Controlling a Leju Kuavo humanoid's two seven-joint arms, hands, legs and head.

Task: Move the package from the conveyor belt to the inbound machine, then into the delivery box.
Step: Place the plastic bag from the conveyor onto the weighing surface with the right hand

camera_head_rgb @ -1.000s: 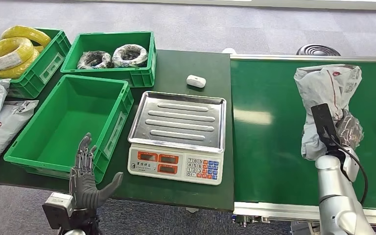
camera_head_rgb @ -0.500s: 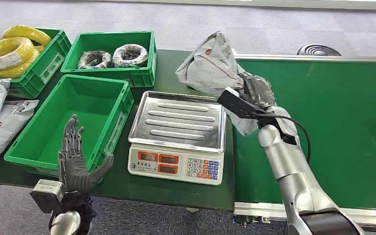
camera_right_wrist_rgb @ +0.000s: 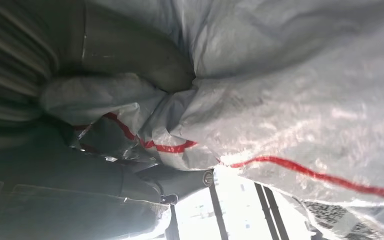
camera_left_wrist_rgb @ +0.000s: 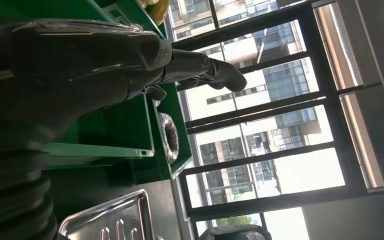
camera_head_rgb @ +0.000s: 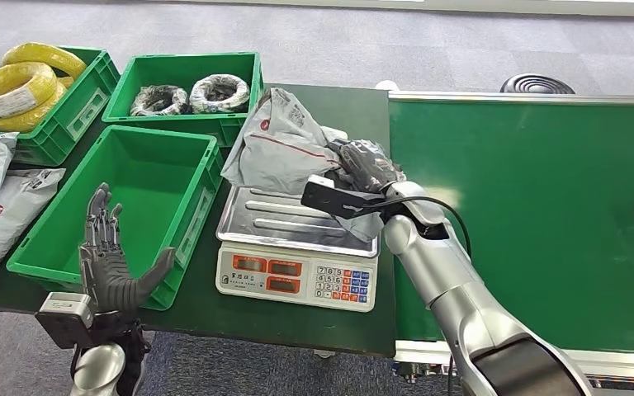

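— One grey package (camera_head_rgb: 285,148) w/ red stripe, crumpled, held up over far half of scale tray (camera_head_rgb: 297,216); can't tell if touching.
— Held by?
— Right hand (camera_head_rgb: 363,165), fingers loosening round the bag; right wrist view filled mostly by the plastic.
— Left hand (camera_head_rgb: 115,264)?
— Raised at near edge of empty green bin (camera_head_rgb: 74,247), approx 9 o'clock from scale, fingers spread, holding nothing.
— Conveyor belt (camera_head_rgb: 537,214)?
— At 3 o'clock of scale.
— Rest?
— Yellow wire coils (camera_head_rgb: 21,82) in bin at 10 o'clock, dark coils (camera_head_rgb: 190,95) in bin at 11.
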